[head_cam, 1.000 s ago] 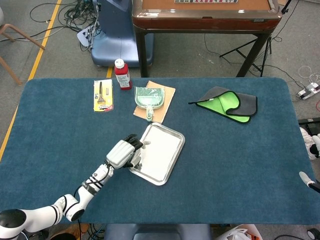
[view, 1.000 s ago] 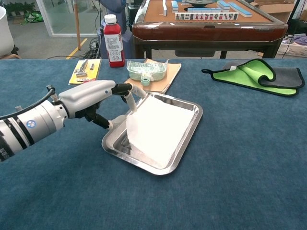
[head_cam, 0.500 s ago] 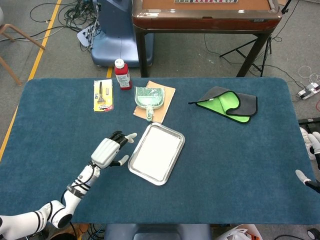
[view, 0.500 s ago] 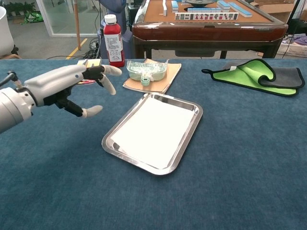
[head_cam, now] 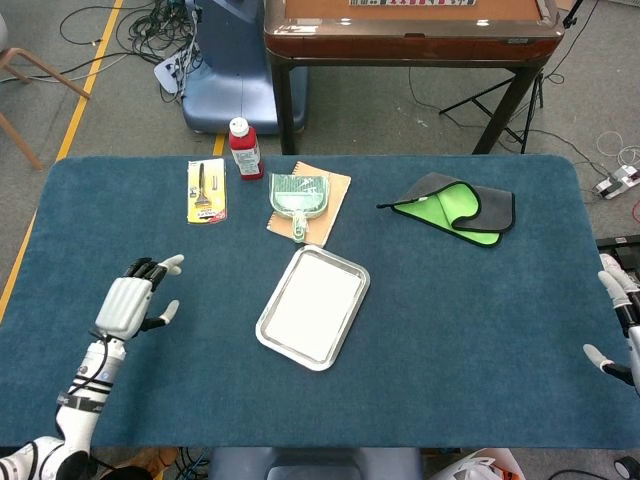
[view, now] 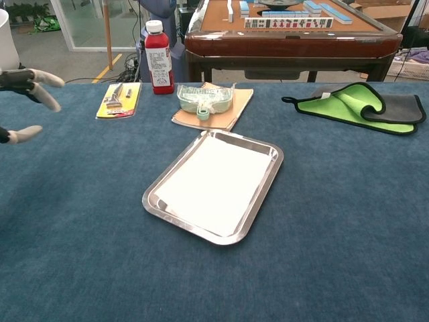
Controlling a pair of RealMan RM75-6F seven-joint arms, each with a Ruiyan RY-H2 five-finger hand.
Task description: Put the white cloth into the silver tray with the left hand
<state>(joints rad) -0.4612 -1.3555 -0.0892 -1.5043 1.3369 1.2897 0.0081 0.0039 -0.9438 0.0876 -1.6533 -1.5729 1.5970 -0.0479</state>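
The white cloth [head_cam: 314, 303] [view: 216, 182] lies flat inside the silver tray [head_cam: 349, 318] [view: 267, 179] near the middle of the blue table. My left hand [head_cam: 131, 299] [view: 25, 99] hovers over the table's left side, well away from the tray, fingers spread and holding nothing. Only its fingertips show at the left edge of the chest view. My right hand [head_cam: 618, 322] shows partly at the right edge of the head view, fingers apart, holding nothing.
Behind the tray lie a green dustpan [head_cam: 298, 195] on a brown notebook [head_cam: 333, 202], a red bottle [head_cam: 244, 148] and a yellow tool pack [head_cam: 206, 189]. A green and grey cloth [head_cam: 455, 208] lies at the back right. A brown table [head_cam: 410, 28] stands beyond.
My left hand let go of the white cloth, which settled flat in the tray, then opened and drew back far to the left. The right hand barely moved.
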